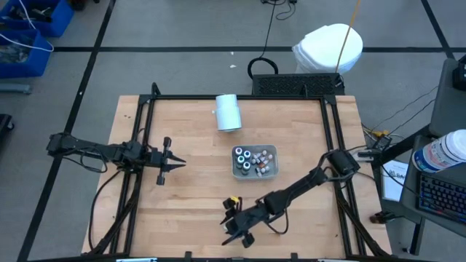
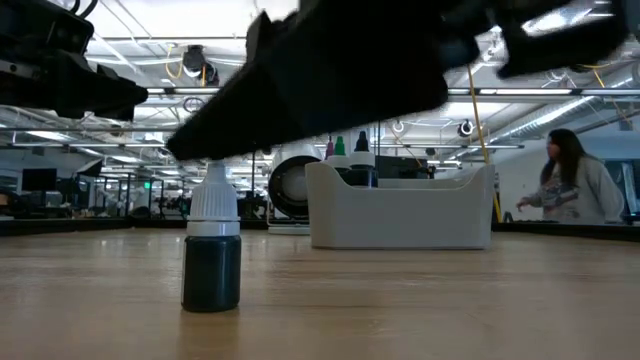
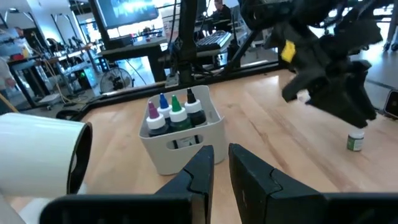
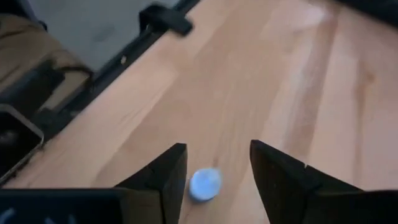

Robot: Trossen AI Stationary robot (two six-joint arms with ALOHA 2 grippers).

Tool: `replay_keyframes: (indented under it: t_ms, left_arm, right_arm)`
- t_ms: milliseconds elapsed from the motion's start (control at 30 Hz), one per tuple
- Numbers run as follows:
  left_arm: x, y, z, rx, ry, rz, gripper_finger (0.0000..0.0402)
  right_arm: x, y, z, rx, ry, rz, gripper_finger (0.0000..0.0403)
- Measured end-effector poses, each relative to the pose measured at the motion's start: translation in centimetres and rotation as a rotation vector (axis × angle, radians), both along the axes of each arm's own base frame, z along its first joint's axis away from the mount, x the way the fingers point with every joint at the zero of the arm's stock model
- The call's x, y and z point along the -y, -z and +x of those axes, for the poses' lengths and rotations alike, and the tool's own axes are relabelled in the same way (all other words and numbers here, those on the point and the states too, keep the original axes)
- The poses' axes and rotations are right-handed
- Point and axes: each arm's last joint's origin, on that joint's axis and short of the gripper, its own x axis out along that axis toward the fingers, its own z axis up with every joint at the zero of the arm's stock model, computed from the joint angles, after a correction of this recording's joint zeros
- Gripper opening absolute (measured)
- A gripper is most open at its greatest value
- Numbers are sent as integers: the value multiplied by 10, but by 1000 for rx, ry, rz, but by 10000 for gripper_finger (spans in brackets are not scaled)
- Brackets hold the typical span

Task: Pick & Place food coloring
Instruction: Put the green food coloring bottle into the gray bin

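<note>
Right gripper (image 4: 214, 171): we see its jaws parted directly above a dark food coloring bottle (image 2: 211, 250), which stands upright and alone on the table (image 1: 189, 196) near the front edge, apart from the grey tray (image 1: 255, 172) of other bottles. Left gripper (image 1: 177, 164) waits at left, fingers nearly together, holding nothing.

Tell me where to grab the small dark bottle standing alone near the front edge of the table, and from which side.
Grip the bottle around its white cap and neck, coming down at a slant from the right. It stands upright on the bare table, apart from the tray, and its cap is narrower than its body. The right gripper already hangs over it, fingers apart on either side of the cap.
</note>
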Motion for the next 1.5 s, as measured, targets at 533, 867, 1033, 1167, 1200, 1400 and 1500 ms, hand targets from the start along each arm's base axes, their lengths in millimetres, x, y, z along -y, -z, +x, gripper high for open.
replay_keyframes:
  t_ms: [533,867,1033,1167,1200,1400,1500]
  left_arm:
    - [0,0,0,-11,-4,-58,58]
    - [0,0,0,-11,-4,-55,58]
    - [0,0,0,-10,-3,-46,58]
    - [0,0,0,-8,-3,-35,58]
    - [0,0,0,-6,-2,-33,58]
    - [0,0,0,-4,-3,-44,58]
    - [0,0,0,-3,-3,-45,58]
  right_arm:
    - [3,14,-2,-45,-25,8,123]
    - [8,16,-1,-61,2,23,101]
    - [8,16,-1,-63,1,25,88]
    - [8,16,-1,-62,1,25,81]
    - [8,16,-1,-60,3,29,79]
    - [8,15,0,-55,17,51,51]
    - [7,14,0,-45,17,56,42]
